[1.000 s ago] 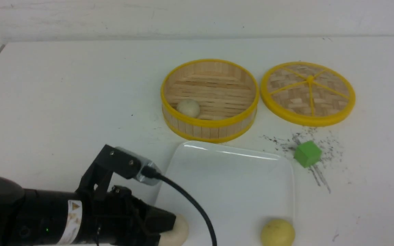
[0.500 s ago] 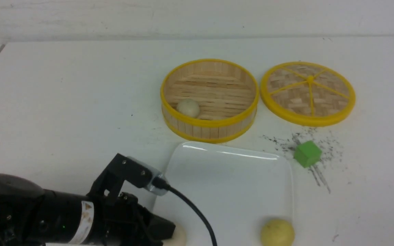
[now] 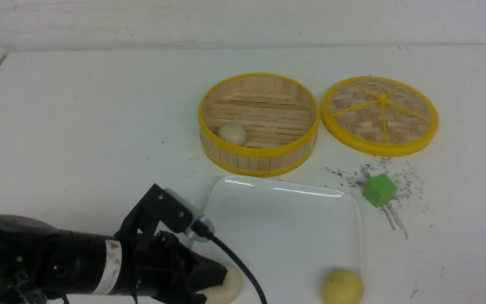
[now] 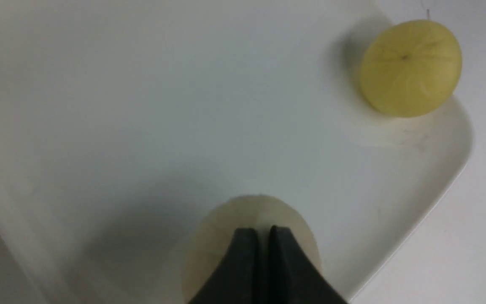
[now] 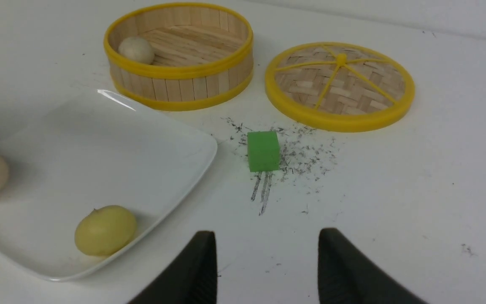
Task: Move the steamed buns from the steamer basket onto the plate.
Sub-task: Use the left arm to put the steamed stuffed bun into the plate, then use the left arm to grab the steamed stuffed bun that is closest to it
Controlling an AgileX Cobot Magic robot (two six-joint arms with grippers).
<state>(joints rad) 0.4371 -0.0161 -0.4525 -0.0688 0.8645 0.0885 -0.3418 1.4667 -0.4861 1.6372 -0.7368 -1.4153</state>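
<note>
Steamed buns: three, split between basket and plate.
In basket: one off-white bun (image 3: 232, 132) lies on the slatted floor of the steamer basket (image 3: 260, 158), against its left wall.
On plate: the pale yellow bun (image 3: 342, 287) sits in the near right corner of the plate (image 3: 285, 228); a second off-white bun (image 3: 229, 289) lies by the near left edge.
Left claw (image 4: 260, 236): fingertips pressed together, pinching that second off-white bun.
Right claw (image 5: 267, 249): spread, empty, above the tabletop (image 3: 78, 126).
Woven lid (image 3: 380, 114): flat, just right of the basket.
Green cube (image 3: 379, 190): among dark specks, beside the plate's far right corner.
</note>
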